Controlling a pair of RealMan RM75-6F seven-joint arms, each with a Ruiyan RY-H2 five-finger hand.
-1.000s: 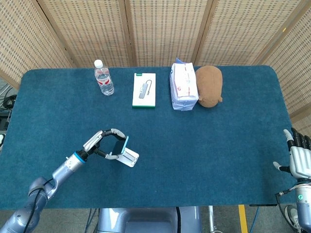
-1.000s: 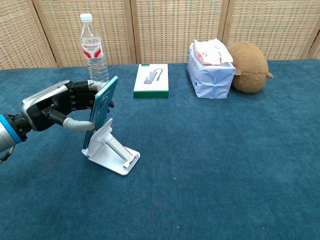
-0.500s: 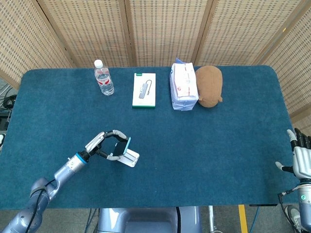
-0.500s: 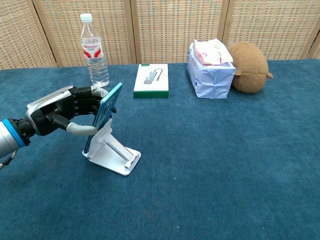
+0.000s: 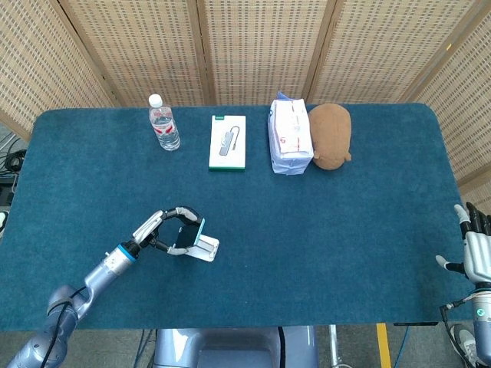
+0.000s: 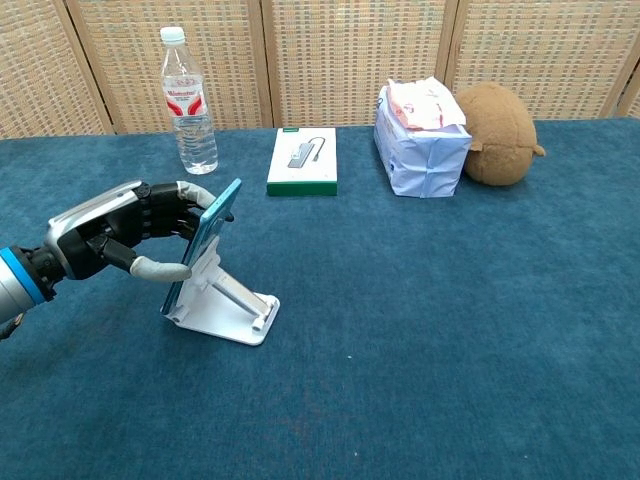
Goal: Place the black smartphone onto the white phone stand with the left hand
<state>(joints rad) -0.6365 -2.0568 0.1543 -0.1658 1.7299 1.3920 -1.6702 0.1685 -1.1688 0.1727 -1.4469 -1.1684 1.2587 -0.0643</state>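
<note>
My left hand [image 6: 110, 236] [image 5: 159, 230] grips the smartphone [image 6: 203, 246] [image 5: 192, 233] by its edges; the phone shows a teal rim and leans back against the upright of the white phone stand [image 6: 232, 304] [image 5: 205, 247]. The stand sits on the blue table near the front left. The phone's lower edge is down at the stand's lip. My right hand [image 5: 477, 254] hangs off the table's right edge with its fingers apart and holds nothing.
Along the back of the table [image 6: 450, 330] stand a water bottle [image 6: 187, 101], a white box [image 6: 303, 160] showing an adapter, a white tissue pack [image 6: 424, 138] and a brown plush toy [image 6: 500, 121]. A woven screen closes off the back.
My left hand has lowered and tilted the phone backwards until it lies along the stand's upright. The stand shifted slightly. The right hand barely moved.
</note>
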